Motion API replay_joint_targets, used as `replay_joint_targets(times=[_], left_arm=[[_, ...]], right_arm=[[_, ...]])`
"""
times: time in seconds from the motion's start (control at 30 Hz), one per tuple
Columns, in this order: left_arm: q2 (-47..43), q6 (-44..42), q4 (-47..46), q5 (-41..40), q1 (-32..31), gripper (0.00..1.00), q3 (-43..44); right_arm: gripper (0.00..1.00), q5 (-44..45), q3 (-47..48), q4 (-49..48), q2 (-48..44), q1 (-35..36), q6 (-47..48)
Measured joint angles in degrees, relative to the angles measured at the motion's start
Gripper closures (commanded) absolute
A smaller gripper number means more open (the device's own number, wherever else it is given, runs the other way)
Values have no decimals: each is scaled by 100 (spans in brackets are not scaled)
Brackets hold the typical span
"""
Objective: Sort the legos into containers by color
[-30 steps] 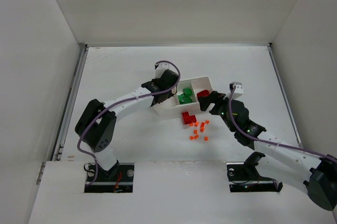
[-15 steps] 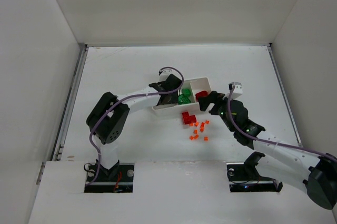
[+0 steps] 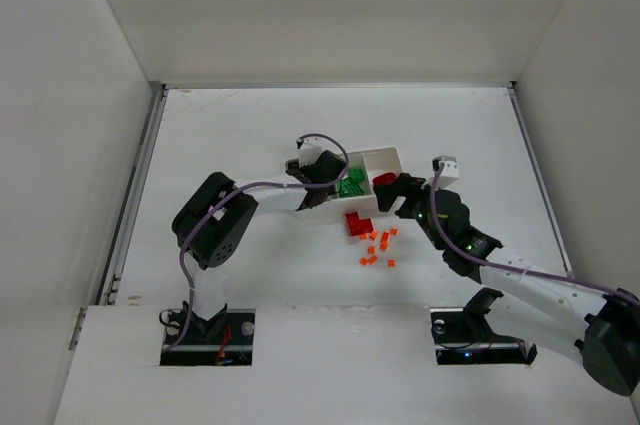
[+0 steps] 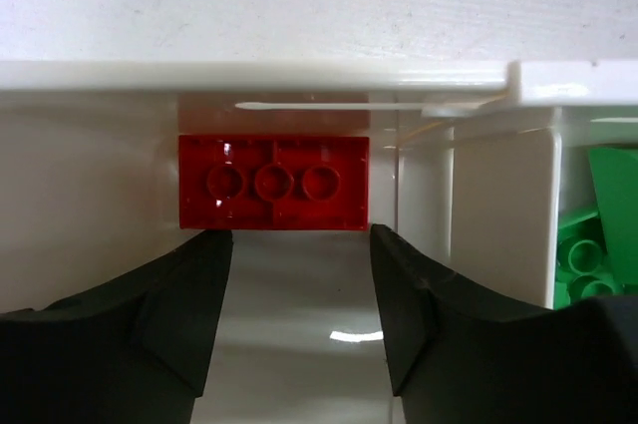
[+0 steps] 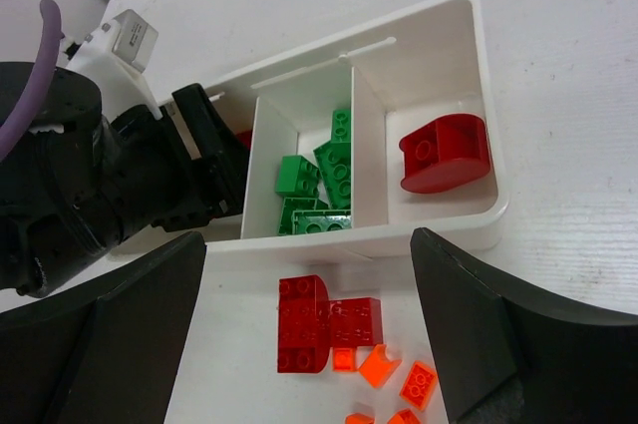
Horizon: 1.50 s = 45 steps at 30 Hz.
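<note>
Top view: left gripper (image 3: 322, 173) is moving, lowered into the left compartment of the white tray (image 3: 385, 157), and right gripper (image 3: 392, 195) is just beside its right end. 2 red bricks (image 3: 358, 225) and the orange bits (image 3: 378, 247) are on the table (image 3: 250, 125) near the tray.

Left wrist: jaws apart, gripping nothing. A flat red brick (image 4: 273, 183) lies in the compartment just past the fingertips.

Right wrist: jaws wide, nothing held. Green bricks (image 5: 319, 180) are in the middle compartment and a curved red piece (image 5: 446, 152) is in the right one.

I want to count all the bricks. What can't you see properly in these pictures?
- Top view: the left gripper covers the tray's left compartment, hiding what lies inside.
- Right wrist view: the bottom edge cuts off the orange bits, so no full count.
- Left wrist view: the green bricks run off the right edge.
</note>
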State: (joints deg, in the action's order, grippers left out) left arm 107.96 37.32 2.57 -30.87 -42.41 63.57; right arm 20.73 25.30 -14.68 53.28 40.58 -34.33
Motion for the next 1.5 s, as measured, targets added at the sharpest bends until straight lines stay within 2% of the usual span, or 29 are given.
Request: replay_joint_targets(times=[0.17,0.3,0.53,0.97,1.07,1.17,1.23,1.5], left_arm=[[4,11,-365,-223,-20,75,-155],[7,-7,-511,-275,-26,87,-214],[-79,-94,-479,-256,-55,92,-221],[-1158,-197,17,-17,-151,96,-192],[-1165,-205,116,42,-131,89,-192],[-1158,-247,293,98,-90,70,-164],[-1106,-236,439,160,-61,62,-57],[-811,-151,273,184,57,45,94]], right_arm=[[10,-13,0,-2,0,0,0],[10,-20,0,-4,2,0,2],[10,-20,0,-37,79,0,2],[10,-20,0,-39,87,0,0],[10,-20,0,-39,94,0,2],[10,-22,0,-46,146,0,0],[10,-20,0,-68,203,0,2],[9,-68,0,-199,310,0,35]])
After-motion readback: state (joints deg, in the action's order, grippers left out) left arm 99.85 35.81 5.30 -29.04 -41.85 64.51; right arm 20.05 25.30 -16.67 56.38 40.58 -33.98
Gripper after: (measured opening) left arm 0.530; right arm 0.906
